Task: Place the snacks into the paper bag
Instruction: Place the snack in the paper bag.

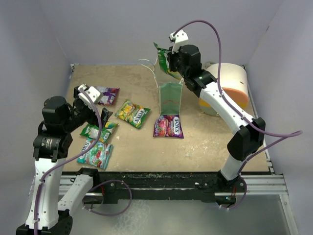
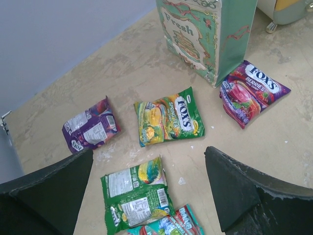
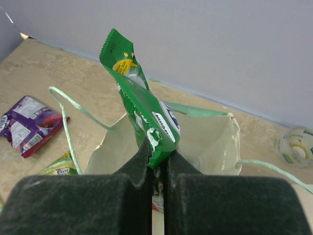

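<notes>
Above the open paper bag point(image 3: 210, 139), R end effector point(image 3: 156, 159) is clamped on a green packet point(image 3: 146, 110), held upright. L end effector point(image 2: 149, 152) hangs wide open over the table point(image 1: 210, 142), w/ purple point(image 1: 107, 94), green-yellow point(image 1: 133, 113) & teal point(image 1: 96, 153) packets lying flat; magenta packet point(image 1: 168, 126) is just beside the bag.

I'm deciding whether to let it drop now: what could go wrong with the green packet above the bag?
The right hand pinches the green packet by one end, so it may tumble onto the rim of the paper bag. The loose string handle beside the opening might snag it. Nothing steadies the bag; the left hand is open over other packets.
</notes>
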Tool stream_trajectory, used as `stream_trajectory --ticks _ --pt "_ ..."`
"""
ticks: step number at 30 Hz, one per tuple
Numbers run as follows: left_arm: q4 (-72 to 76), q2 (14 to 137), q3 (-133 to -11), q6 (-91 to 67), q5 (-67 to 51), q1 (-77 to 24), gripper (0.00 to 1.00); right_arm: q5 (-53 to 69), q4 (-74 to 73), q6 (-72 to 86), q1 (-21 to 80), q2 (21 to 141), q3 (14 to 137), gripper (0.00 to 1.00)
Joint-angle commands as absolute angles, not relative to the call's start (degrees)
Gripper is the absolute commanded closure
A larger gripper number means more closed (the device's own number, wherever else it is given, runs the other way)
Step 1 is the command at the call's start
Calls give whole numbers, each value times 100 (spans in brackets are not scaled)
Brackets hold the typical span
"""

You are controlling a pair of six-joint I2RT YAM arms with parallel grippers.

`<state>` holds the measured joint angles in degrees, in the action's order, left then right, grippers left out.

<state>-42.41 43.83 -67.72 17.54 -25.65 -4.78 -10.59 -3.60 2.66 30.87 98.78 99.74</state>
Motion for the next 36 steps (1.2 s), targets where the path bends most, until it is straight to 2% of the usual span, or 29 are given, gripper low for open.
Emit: stream_trajectory --ticks 1,17,36 --pt "-3917 4307 -6697 1663 -2752 -393 1 -1314 185 412 3157 9743 10019 100" --pt "-3809 4316 -6583 1557 -3041 -273 1 -1962 473 567 3208 9571 9027 100" --pt "-3831 4232 -6542 1573 -3082 -246 1 -2149 527 630 3208 9508 8768 100"
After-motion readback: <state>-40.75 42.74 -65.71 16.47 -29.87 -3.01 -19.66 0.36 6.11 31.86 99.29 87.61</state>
